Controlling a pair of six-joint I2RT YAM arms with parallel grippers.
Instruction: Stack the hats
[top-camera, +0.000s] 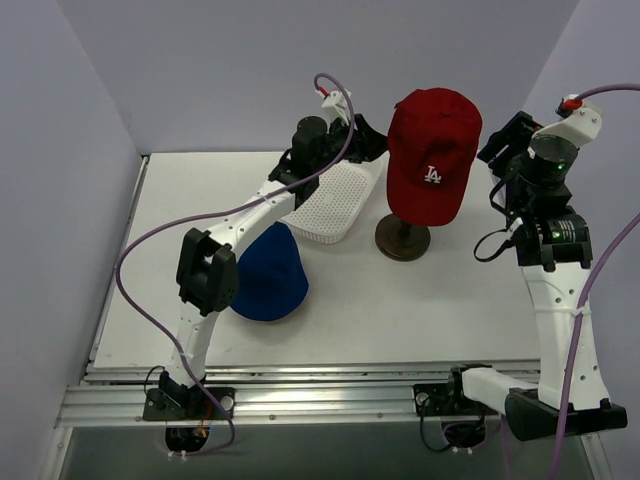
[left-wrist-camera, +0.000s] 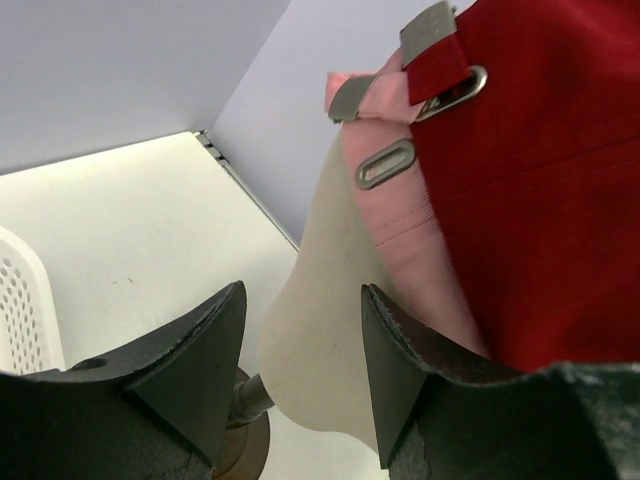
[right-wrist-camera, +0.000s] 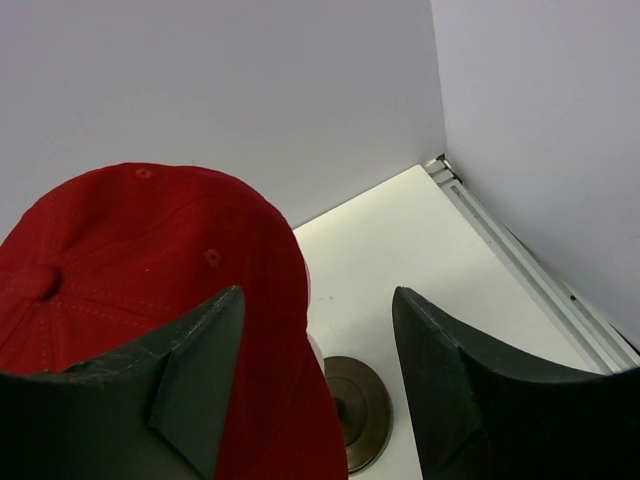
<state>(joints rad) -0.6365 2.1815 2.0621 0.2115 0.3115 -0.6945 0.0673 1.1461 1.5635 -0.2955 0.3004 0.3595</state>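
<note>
The dark red cap (top-camera: 432, 150) with a white LA logo sits on top of the cream mannequin head (left-wrist-camera: 320, 330). Under it a pale pink cap (left-wrist-camera: 400, 225) shows at the back straps. The blue bucket hat (top-camera: 268, 275) lies on the table at the front left, partly hidden by the left arm. My left gripper (top-camera: 370, 138) (left-wrist-camera: 303, 300) hangs open just behind and left of the head, holding nothing. On the right of the red cap (right-wrist-camera: 130, 260) my right gripper (top-camera: 498, 150) (right-wrist-camera: 318, 295) stands open and empty, apart from it.
A white perforated basket (top-camera: 335, 205) (left-wrist-camera: 20, 300) lies tilted under the left arm, left of the head's brown stand (top-camera: 403, 240) (right-wrist-camera: 360, 410). Grey walls close the table at the back and both sides.
</note>
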